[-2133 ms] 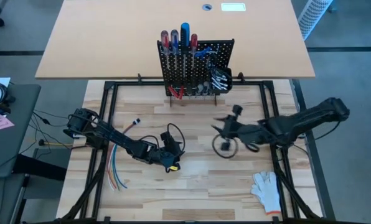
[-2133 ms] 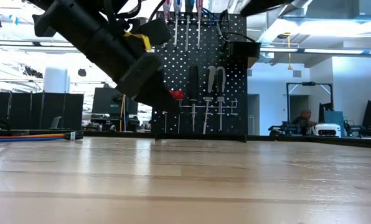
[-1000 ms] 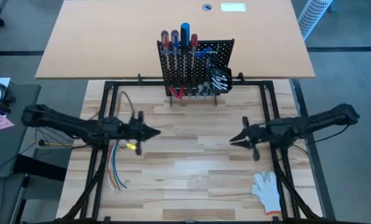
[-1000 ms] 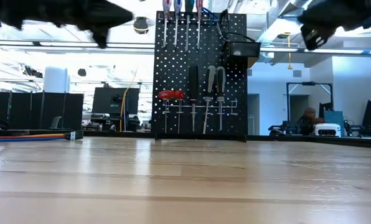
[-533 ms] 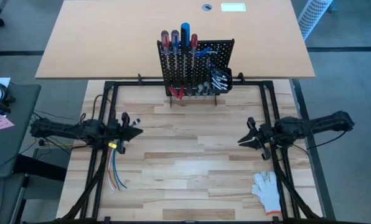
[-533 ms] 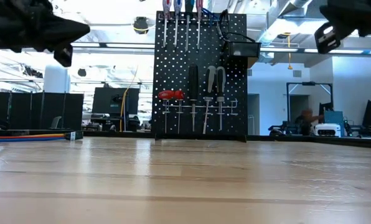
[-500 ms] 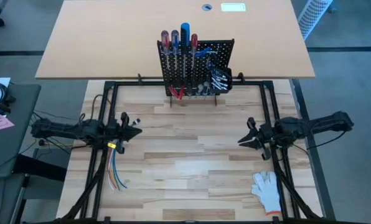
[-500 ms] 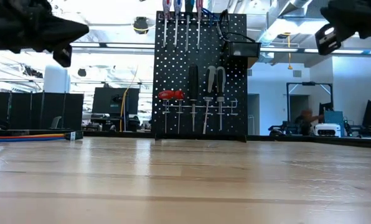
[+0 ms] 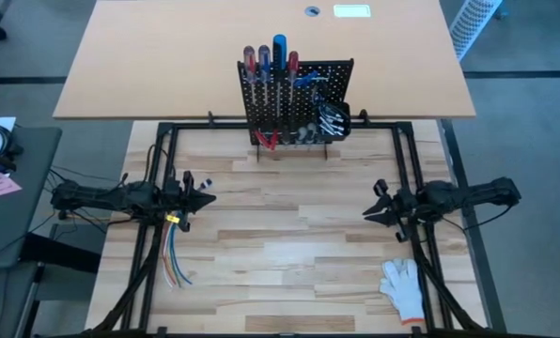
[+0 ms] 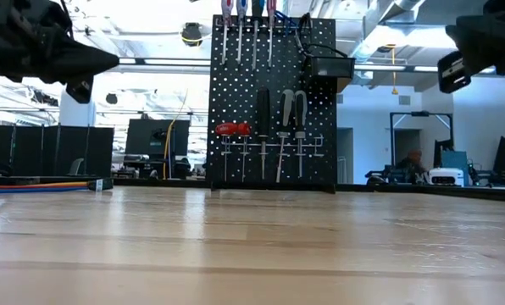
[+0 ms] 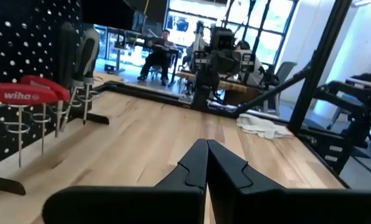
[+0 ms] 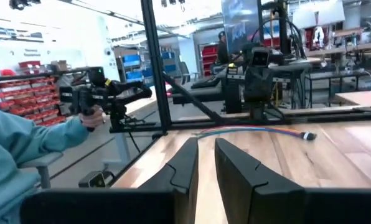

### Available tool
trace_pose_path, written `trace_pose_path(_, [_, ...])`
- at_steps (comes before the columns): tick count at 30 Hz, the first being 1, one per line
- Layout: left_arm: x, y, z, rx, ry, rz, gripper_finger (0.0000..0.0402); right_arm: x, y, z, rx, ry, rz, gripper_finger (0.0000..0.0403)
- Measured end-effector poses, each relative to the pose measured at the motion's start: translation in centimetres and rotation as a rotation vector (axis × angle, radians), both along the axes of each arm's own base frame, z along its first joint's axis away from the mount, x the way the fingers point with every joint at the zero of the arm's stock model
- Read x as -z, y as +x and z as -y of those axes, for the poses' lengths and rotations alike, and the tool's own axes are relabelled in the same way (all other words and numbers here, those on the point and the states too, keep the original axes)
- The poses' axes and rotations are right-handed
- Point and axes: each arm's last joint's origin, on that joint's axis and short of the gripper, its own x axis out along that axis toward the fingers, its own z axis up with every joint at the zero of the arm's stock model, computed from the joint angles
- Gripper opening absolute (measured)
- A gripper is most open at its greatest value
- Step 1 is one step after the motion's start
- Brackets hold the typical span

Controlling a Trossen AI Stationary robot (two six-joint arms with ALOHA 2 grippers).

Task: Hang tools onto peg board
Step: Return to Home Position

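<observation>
In the low view, both arms are cut off at the upper corners. The silver pieces in the small bin (image 9: 334,119) are too small to make out. The tools (image 9: 269,58) hang on the peg board (image 9: 299,99) at the far edge of the bench (image 9: 289,272). The left gripper (image 9: 211,198) hovers front-left of the board with its fingers pressed together and empty. The right gripper (image 9: 365,214) hovers front-right, its fingers a narrow gap apart and empty. A white glove (image 9: 403,282) and coloured wires (image 9: 174,258) lie well apart from the board. Beyond the bench, a person's teal sleeve (image 12: 23,155) shows.
</observation>
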Motion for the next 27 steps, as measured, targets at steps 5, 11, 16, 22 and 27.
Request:
trace_pose_path(5, [0.6,0.1,0.0,0.0,0.003,-0.019,0.0,-0.1,0.1,0.1,0.008,-0.001,0.009,0.006])
trace_pose_path(11, [0.8,0.2,0.2,0.049,0.054,-0.031,0.0,-0.5,0.1,0.9,0.105,-0.066,0.062,0.006])
trace_pose_path(16, [0.9,0.2,0.2,0.074,0.095,-0.04,0.0,0.7,0.3,1.8,0.193,-0.079,-0.066,0.006])
trace_pose_path(22, [1.0,0.3,0.3,0.072,0.131,-0.056,0.0,1.3,0.4,2.4,0.25,-0.068,-0.131,0.006])
trace_pose_path(27, [1.2,0.4,0.3,0.072,0.17,-0.081,0.0,1.4,0.4,2.5,0.253,-0.068,-0.136,0.006])
